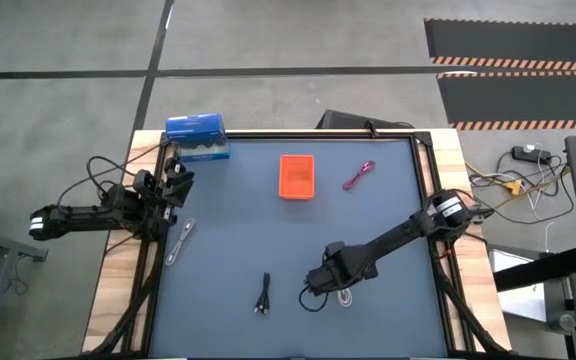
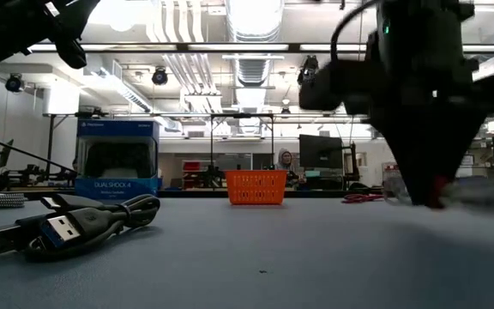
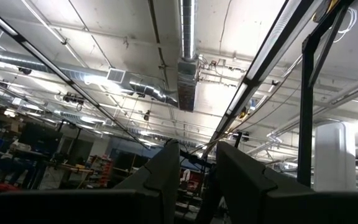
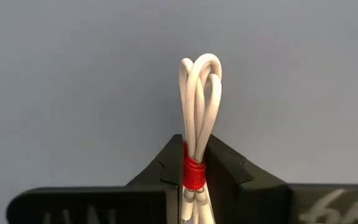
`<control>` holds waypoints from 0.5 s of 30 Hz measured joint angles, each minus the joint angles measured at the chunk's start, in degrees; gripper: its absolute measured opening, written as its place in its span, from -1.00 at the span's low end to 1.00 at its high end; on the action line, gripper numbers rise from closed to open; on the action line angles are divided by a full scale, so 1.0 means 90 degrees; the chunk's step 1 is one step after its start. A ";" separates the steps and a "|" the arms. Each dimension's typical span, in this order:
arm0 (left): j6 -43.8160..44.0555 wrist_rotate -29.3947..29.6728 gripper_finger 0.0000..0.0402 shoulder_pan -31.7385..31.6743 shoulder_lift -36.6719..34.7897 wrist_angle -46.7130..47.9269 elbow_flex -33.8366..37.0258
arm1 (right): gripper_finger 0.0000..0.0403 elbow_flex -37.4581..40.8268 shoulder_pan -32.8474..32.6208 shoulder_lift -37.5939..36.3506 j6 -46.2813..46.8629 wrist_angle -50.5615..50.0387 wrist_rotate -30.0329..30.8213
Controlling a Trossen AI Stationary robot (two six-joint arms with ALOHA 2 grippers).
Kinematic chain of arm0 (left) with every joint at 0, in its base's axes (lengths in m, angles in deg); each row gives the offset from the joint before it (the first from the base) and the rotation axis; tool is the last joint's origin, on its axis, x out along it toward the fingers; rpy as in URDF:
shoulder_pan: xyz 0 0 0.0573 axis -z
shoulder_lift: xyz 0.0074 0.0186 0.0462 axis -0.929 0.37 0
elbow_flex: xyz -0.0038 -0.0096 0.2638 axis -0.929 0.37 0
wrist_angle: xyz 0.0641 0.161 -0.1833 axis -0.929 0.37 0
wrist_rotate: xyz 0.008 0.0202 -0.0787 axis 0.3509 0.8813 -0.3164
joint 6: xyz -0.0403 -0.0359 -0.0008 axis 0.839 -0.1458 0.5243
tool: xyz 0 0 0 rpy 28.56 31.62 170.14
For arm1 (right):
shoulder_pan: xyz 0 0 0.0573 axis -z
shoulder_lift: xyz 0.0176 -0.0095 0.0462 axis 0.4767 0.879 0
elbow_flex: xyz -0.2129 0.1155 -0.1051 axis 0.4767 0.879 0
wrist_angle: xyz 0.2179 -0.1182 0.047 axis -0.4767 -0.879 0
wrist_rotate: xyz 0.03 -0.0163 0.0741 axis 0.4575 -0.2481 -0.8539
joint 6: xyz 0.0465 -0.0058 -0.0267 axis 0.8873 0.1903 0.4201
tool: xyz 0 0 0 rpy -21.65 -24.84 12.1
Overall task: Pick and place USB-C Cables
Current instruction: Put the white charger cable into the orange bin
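Note:
My right gripper is shut on the white cable bundle, low over the table's near right part. In the low view the right gripper is a dark blurred mass near the surface. The black cable lies flat near the near edge, big in the low view. The silver-grey cable lies near the left edge. The pink cable lies right of the orange tray. My left gripper waits at the left edge, tipped up toward the ceiling, its fingers a narrow gap apart. My right gripper pinches the white bundle between its two fingers at the red tie. The fingers come from above, pointing down, and lie across the bundle. The looped end sticks out past the fingertips. Whether the bundle is clear of the table I cannot tell.
A blue box stands at the far left corner, also in the low view. The orange tray sits at the far middle. A black frame rail borders the blue mat. Loose wires lie off the table's right side.

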State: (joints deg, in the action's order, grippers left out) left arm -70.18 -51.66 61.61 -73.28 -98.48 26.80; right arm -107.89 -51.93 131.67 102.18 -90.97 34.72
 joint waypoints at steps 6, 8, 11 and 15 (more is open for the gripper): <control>0.0000 -0.0002 -0.55 0.0002 0.0000 0.0000 0.0000 | -0.85 -0.0039 0.0099 -0.0418 0.0015 -0.0038 0.0003; 0.0000 -0.0001 -0.55 0.0002 0.0000 0.0002 0.0002 | -0.85 -0.0149 0.0159 -0.0493 0.0012 -0.0027 0.0001; 0.0000 0.0001 -0.55 0.0000 0.0000 0.0003 0.0002 | -0.85 -0.0398 0.0290 -0.0523 -0.0054 -0.0035 -0.0002; -0.0002 0.0001 -0.55 0.0000 0.0000 0.0010 0.0002 | -0.85 -0.0811 0.0571 -0.0523 -0.0265 -0.0015 -0.0002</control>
State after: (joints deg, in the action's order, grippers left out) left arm -70.20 -51.65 61.61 -73.28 -98.39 26.82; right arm -115.19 -46.80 126.96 99.79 -91.10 34.70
